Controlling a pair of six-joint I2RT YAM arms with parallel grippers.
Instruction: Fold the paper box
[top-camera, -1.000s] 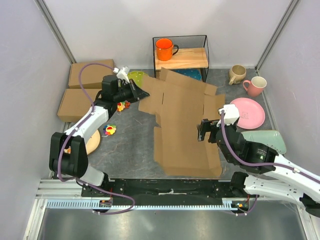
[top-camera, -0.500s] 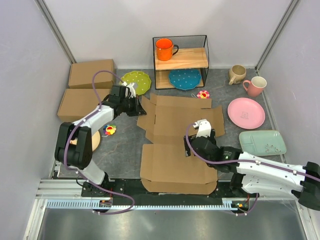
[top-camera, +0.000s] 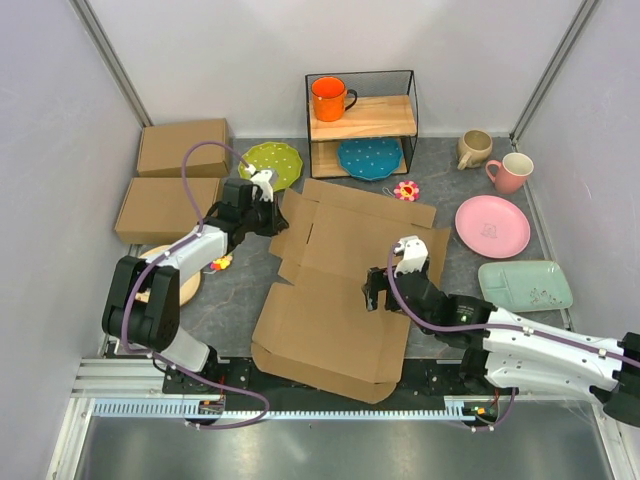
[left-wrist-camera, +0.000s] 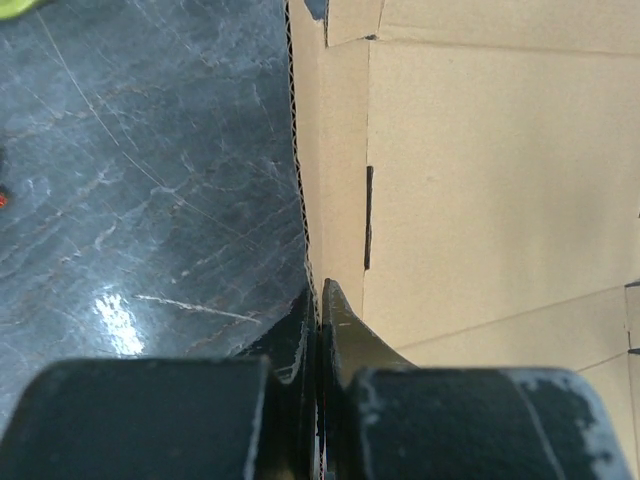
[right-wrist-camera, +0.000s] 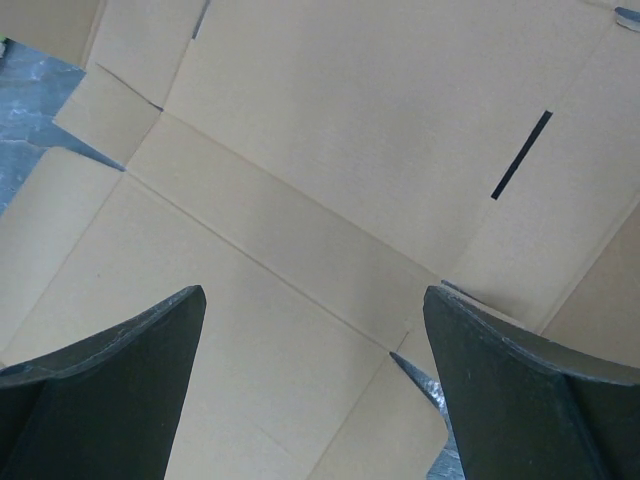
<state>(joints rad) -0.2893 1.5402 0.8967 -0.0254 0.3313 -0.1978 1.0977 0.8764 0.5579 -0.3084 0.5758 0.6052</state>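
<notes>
"Much folded?"

"Hardly anything, I'd judge. The paper box (top-camera: 340, 290) lies as an open sheet on the counter (top-camera: 435, 170), in front of the wire rack (top-camera: 375, 118). Walls and flaps all remain."

"Pincers?"

"Left pincer (left-wrist-camera: 318, 295) clenched on the sheet's edge. Right pincer (right-wrist-camera: 312, 292) released, hovering over its middle."

Far centre: wire shelf (top-camera: 385, 117) holds orange mug (top-camera: 330, 98) above, blue plate (top-camera: 369, 158) below. Right: beige mug (top-camera: 473, 148), pink mug (top-camera: 512, 171), pink plate (top-camera: 491, 226), green tray (top-camera: 524, 285). Left: two closed boxes (top-camera: 183, 147).
</notes>
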